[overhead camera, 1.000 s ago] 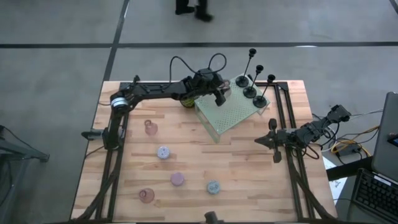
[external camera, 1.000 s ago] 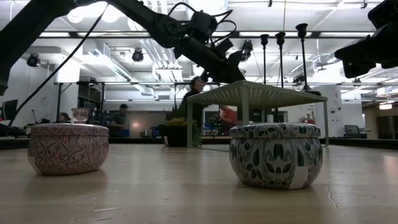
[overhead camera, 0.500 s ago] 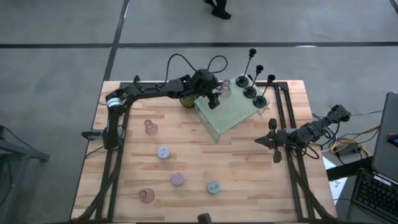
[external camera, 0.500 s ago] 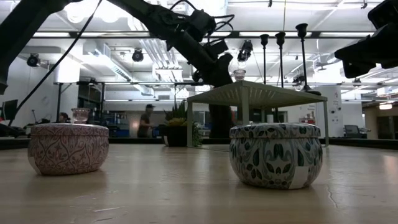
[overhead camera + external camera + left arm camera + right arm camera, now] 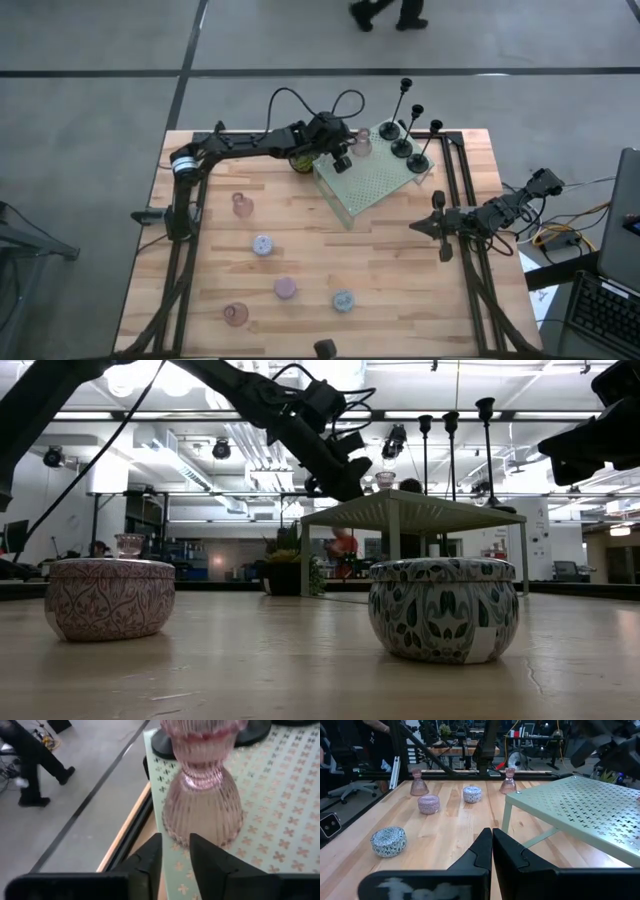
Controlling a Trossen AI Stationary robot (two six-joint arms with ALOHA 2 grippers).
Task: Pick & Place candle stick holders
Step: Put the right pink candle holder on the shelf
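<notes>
One pink glass cup [image 5: 202, 790] sits on the platform [image 5: 375, 180]; left end effector [image 5: 175, 851], fingers narrowly apart and empty, should back off straight.

High view: overhead, straight down on the whole surface [image 5: 390, 270]. Low view: at surface height, level, two tins close, room behind. Left wrist view: very near a pink glass holder [image 5: 202, 800] on the green platform [image 5: 280, 820]. Right wrist view: level across the surface. All four views share the platform.
</notes>
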